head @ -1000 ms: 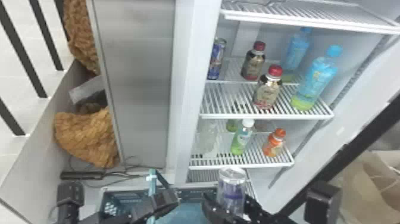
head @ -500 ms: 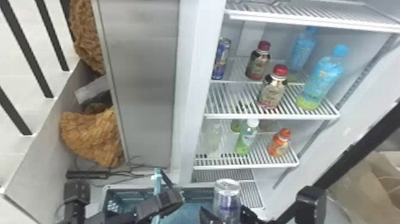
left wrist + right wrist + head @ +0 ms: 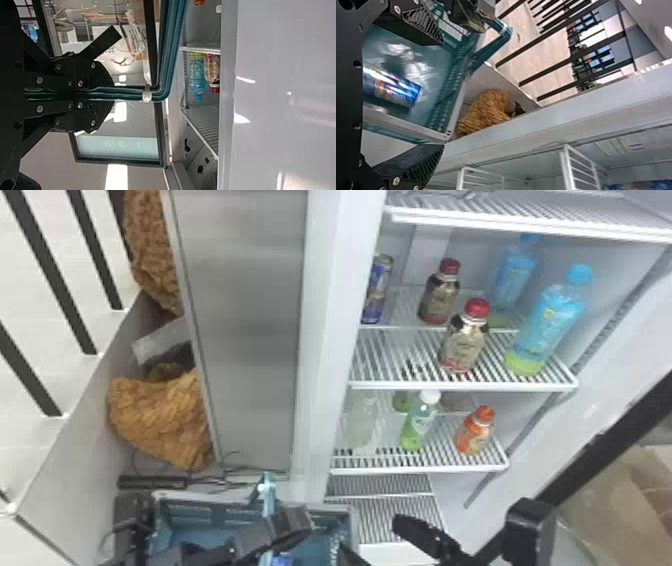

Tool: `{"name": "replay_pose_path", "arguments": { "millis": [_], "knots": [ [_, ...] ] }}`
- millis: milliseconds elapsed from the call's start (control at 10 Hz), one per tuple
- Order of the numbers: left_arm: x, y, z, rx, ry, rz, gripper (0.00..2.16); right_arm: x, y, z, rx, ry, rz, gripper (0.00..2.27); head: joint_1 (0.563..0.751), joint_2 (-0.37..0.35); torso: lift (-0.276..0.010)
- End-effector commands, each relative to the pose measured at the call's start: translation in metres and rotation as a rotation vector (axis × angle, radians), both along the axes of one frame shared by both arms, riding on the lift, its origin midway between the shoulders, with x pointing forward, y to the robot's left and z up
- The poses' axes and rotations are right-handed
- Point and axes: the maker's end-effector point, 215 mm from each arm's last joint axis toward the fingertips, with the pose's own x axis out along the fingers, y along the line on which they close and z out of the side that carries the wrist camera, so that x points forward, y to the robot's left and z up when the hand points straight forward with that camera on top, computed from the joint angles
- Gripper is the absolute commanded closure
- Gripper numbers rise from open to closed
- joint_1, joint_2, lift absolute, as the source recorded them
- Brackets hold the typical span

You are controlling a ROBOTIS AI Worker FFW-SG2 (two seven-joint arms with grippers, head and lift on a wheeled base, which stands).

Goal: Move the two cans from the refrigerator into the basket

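Left gripper [image 3: 290,526]: closed around the teal handle [image 3: 119,92] of the basket [image 3: 210,517].
Right gripper [image 3: 375,540]: fingers spread apart, nothing gripped; located near the basket's right side.
First can [image 3: 393,88]: seen lying on its side in the basket in the right wrist view; in the head view, a blue patch is noted inside the basket at the bottom edge.
Second can [image 3: 377,290]: found upright in the refrigerator [image 3: 325,340], on the same shelf as the front red-capped bottle [image 3: 462,340], farther back.
Obstructed: the second can is partly covered by the refrigerator's frame; the first can is cut off by the right gripper's body in its wrist view.
Indistinct: a blue patterned strip [image 3: 643,185] at that view's lower edge cannot be identified.
Shelves: white wire; bottles are stood on them.
Room: tan textured material [image 3: 160,417] is seen beside the refrigerator, with black bars [image 3: 57,280] beyond.
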Motion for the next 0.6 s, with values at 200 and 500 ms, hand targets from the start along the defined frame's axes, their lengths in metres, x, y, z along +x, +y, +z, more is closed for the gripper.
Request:
{"name": "replay_pose_path", "arguments": {
  "millis": [200, 500],
  "knots": [
    [0.000, 0.001, -0.001, 0.000, 0.002, 0.002, 1.19, 0.035, -0.035, 0.029, -0.031, -0.151, -0.103, 0.10, 0.695, -0.167, -0.031],
    [-0.001, 0.001, -0.001, -0.001, 0.004, 0.004, 1.19, 0.072, -0.058, 0.053, -0.053, -0.262, -0.176, 0.10, 0.695, -0.230, -0.031]
  ]
}}
